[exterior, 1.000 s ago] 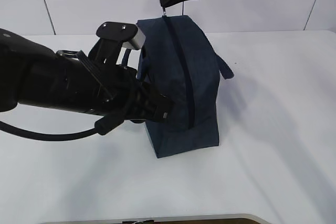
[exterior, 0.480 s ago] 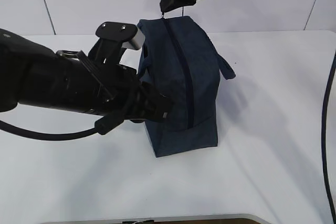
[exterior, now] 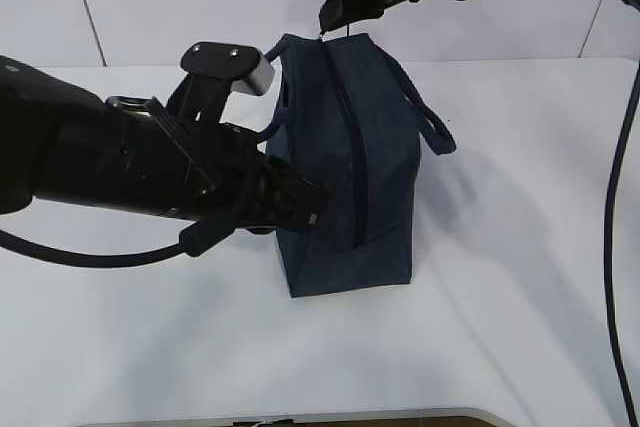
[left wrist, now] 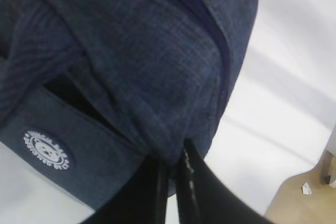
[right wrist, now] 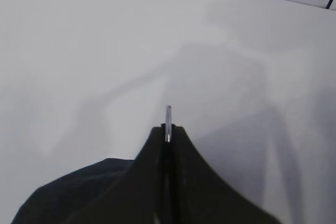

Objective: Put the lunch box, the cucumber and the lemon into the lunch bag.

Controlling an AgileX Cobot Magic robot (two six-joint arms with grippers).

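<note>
Tabletop (exterior: 520,247): white, carrying the bag.
Bag (exterior: 355,157): upright near the middle, toward the far edge.
Left hand (left wrist: 170,174): pinching bag fabric.
Right hand (exterior: 322,19): pinching the zipper's ring (right wrist: 168,116).

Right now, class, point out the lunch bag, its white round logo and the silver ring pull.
lunch bag (exterior: 385,162), exterior view, on its broad fabric side panel.
white round logo (left wrist: 46,150), left wrist view, at the badge's centre.
silver ring pull (right wrist: 168,123), right wrist view, on the metal edge showing between the closed fingers.
</note>
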